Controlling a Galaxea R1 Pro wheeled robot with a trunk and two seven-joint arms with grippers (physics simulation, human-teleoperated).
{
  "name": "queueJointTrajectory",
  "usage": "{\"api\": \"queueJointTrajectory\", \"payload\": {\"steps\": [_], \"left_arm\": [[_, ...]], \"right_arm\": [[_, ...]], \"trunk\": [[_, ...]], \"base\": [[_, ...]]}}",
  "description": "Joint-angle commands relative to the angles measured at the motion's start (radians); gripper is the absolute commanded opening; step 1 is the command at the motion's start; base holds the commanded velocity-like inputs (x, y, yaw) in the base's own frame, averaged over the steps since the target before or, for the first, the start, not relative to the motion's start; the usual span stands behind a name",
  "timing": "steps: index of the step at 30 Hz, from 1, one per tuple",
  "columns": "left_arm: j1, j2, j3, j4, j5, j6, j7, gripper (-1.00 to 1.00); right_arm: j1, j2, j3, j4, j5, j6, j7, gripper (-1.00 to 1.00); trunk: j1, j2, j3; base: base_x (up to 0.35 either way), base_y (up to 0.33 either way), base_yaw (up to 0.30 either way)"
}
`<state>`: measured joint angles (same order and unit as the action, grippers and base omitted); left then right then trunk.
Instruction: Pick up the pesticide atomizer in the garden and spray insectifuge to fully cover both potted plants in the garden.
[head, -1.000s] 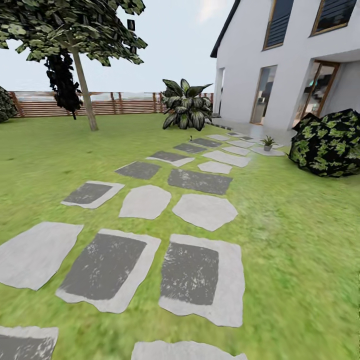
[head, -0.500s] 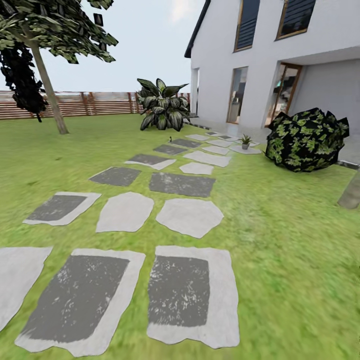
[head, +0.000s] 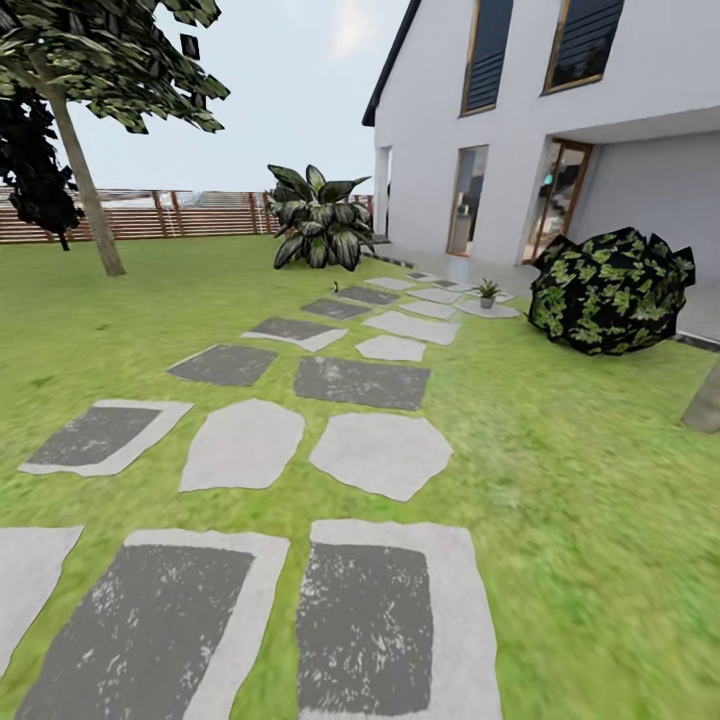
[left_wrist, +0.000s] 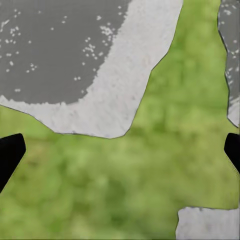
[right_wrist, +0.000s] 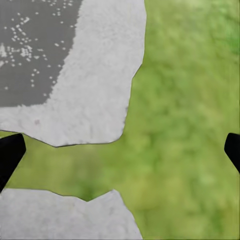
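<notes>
Both grippers are hanging over the green garden lawn (head: 590, 520) with nothing between them: the left gripper (left_wrist: 120, 152) is showing its black fingers (left_wrist: 9, 155) spread wide at the frame edges above grass and a pale grey paving stone (left_wrist: 125, 85), and the right gripper (right_wrist: 120, 152) is holding its fingers (right_wrist: 9, 156) equally wide apart over similar stone. Ahead, irregular grey stepping stones (head: 380, 452) are running toward a white two-storey house (head: 560, 130). Far along the path, a tiny dark bottle, the pesticide atomizer (head: 337, 287), is standing just beside the stones. Further right, one small potted plant (head: 487, 293) in a grey pot is sitting on a stone, near a dark, yellow-speckled shrub (head: 612, 290). Behind, a big striped-leaf plant (head: 315, 218), a tree (head: 85, 90) and a brown slatted wooden fence (head: 150, 215) are closing the scene.
</notes>
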<state>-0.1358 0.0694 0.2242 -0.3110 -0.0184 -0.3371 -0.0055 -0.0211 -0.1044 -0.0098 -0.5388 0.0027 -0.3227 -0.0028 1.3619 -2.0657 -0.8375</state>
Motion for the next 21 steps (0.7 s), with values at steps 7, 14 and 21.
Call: {"api": "queueJointTrajectory", "payload": {"steps": [7,14,21], "left_arm": [[-0.001,0.000,0.003,0.001,-0.002,-0.003,-0.001,1.00],[-0.001,0.001,0.003,0.001,-0.002,-0.003,-0.001,1.00],[-0.001,0.000,0.003,0.001,-0.002,-0.003,-0.001,1.00]], "right_arm": [[0.000,0.000,-0.001,0.000,0.000,-0.003,0.000,1.00],[0.000,0.000,-0.001,0.000,0.000,-0.002,-0.001,1.00],[0.000,0.000,-0.001,0.001,0.000,-0.002,0.000,1.00]], "trunk": [[0.000,0.000,-0.001],[0.000,0.000,-0.001],[0.000,0.000,-0.001]], "base": [[0.337,0.121,0.000],[0.337,0.121,0.000],[0.337,0.121,0.000]]}}
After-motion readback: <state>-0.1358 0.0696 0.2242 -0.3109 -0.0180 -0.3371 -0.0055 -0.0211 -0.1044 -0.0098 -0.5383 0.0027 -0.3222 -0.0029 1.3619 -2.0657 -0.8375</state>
